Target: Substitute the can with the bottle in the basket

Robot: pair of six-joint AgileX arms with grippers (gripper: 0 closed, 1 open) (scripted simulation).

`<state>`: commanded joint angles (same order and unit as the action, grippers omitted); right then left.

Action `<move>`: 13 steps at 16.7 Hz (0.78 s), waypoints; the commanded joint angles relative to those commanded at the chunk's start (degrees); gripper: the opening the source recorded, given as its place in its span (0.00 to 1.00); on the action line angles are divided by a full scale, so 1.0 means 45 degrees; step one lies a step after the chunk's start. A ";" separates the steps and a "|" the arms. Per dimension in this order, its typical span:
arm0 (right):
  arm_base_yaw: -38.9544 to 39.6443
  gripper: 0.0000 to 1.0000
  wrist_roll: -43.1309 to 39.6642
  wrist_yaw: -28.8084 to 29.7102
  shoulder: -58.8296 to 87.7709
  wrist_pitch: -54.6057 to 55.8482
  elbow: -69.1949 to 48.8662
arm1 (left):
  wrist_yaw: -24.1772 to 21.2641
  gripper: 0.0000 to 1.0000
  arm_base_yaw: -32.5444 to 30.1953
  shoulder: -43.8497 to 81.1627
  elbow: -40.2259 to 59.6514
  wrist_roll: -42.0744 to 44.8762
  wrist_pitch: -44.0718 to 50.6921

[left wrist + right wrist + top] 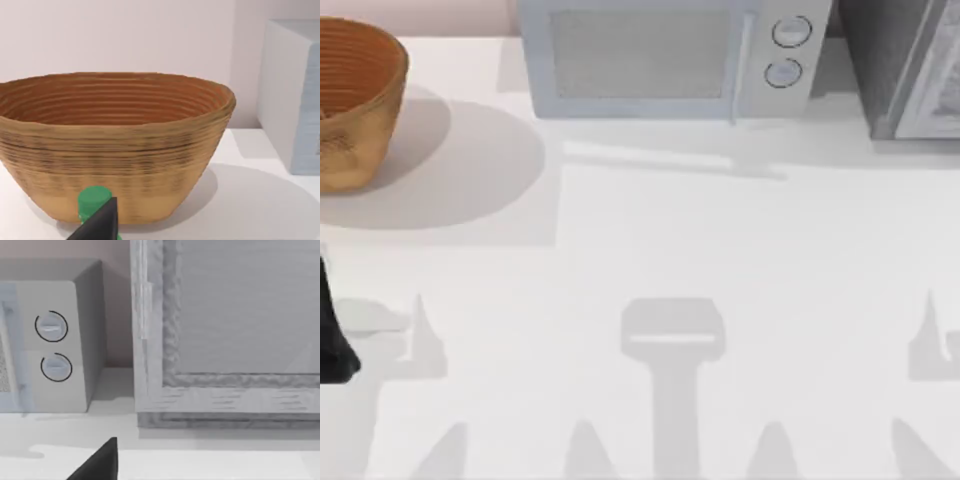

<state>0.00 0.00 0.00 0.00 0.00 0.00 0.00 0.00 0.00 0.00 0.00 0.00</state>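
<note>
The orange-brown woven basket (355, 100) stands at the table's far left corner; in the left wrist view the basket (115, 150) is close ahead, its ribbed inner wall in sight. The bottle shows as a green cap (93, 199) low in front of the basket's base. A dark part of my left gripper (100, 225) overlaps that cap; whether it holds the bottle I cannot tell. My left arm (332, 340) is at the table's left edge. The can is out of view. A dark part of my right gripper (100, 462) hovers above the table near the back right.
A grey microwave (665, 55) with two round knobs stands at the back centre, right of the basket. A grey cabinet (905, 65) stands at the back right; my right wrist view faces its framed door (230, 330). The white tabletop (670, 240) spreads in front.
</note>
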 joint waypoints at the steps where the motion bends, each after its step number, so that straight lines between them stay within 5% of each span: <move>1: 0.0000 1.00 0.0000 0.0000 0.0000 0.0000 0.0000 | 0.0000 1.00 0.0000 0.0000 0.0000 0.0000 0.0000; 7: 0.0000 1.00 0.0000 0.0000 0.0000 0.0000 0.0000 | -0.0015 1.00 0.0314 0.1806 0.1309 0.0221 0.1279; 13: 0.0000 1.00 0.0000 0.0000 0.0000 0.0000 0.0000 | -0.0494 1.00 0.0900 0.7061 0.6358 0.0944 0.4379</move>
<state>0.00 0.00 0.00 0.00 0.00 0.00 -2.22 4.05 31.78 28.61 4.25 19.70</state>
